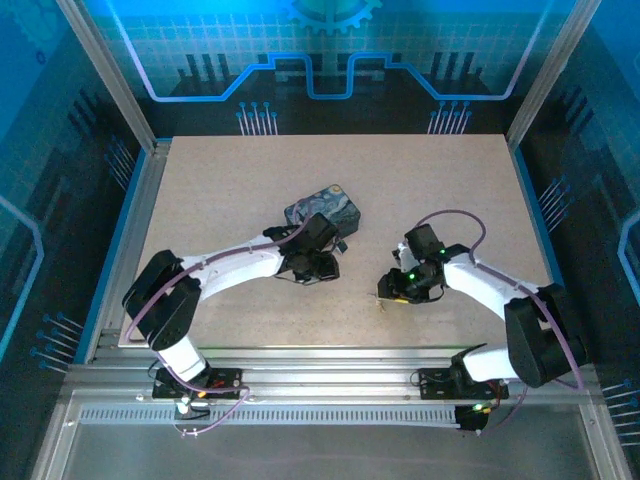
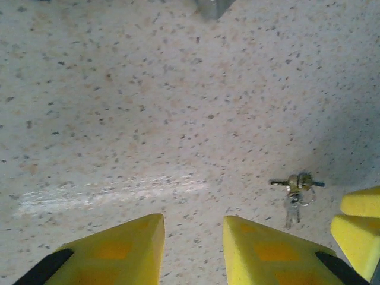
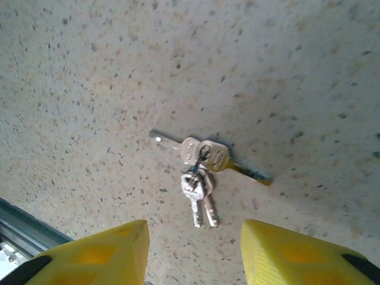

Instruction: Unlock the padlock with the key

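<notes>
A bunch of keys [image 3: 202, 163] lies flat on the speckled table: one silvery and one brassy larger key, and two small silvery keys on a ring. My right gripper [image 3: 195, 228] hangs open just above it, one yellow finger on each side of the small keys, touching nothing. From the left wrist view the same bunch [image 2: 295, 191] sits to the right of my open, empty left gripper [image 2: 194, 221]. From above, the left gripper [image 1: 318, 268] is beside the tin and the right gripper [image 1: 392, 290] is near the table's front. The padlock is beside the tin.
A dark-blue swirl-painted tin [image 1: 322, 205] lies mid-table behind the left gripper. The right gripper's yellow fingers [image 2: 359, 217] show at the left wrist view's right edge. A grey object [image 2: 211, 7] pokes in at that view's top edge. A metal rail [image 3: 24, 228] borders the table.
</notes>
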### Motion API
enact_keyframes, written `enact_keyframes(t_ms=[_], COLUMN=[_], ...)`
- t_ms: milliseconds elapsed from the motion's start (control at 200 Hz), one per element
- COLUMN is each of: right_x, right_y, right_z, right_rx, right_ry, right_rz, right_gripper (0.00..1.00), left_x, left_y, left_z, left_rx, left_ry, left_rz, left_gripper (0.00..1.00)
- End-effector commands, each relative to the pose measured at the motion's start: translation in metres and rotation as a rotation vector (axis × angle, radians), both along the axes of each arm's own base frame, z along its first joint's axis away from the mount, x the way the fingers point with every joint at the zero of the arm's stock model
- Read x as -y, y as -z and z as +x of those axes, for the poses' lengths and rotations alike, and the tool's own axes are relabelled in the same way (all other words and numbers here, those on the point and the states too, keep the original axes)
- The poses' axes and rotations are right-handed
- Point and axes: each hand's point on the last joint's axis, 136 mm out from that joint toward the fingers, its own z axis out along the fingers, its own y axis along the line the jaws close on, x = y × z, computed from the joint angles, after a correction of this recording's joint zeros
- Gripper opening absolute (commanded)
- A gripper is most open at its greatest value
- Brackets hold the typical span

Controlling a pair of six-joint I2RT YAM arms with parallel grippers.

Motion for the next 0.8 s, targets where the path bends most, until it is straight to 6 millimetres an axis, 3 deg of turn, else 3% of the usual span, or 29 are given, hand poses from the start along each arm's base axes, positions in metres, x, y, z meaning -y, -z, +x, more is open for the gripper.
enact_keyframes(t_ms=[0,290,575,795], right_x=[0.004,-0.014,-0.026,-0.03], right_y=[0.002,-0.002,-0.029,-0.008], right_z=[-0.004,0.002,0.024,0.023], right_rx=[-0.019,0.034,0.193,0.108], right_ry=[0.022,-0.055,-0.347,-0.452], right_rz=[-0.051,-0.069,-0.155,-0.184], right_gripper=[0.44,0.42,0.55,0.55], left_x=[-0.014,-0.018,-0.036,-0.06], left_y=[0.002,-0.003,-0.01,-0.015], left_z=[0.0,-0.001,-0.004,-0.004], left_rx=[0.003,0.028,0.053,0.061], left_ry=[0.0,0.016,0.03,-0.007], left_rz=[0.006,0.015,0.072,0.087], left_gripper=[0.33,0.33,0.33,0.33])
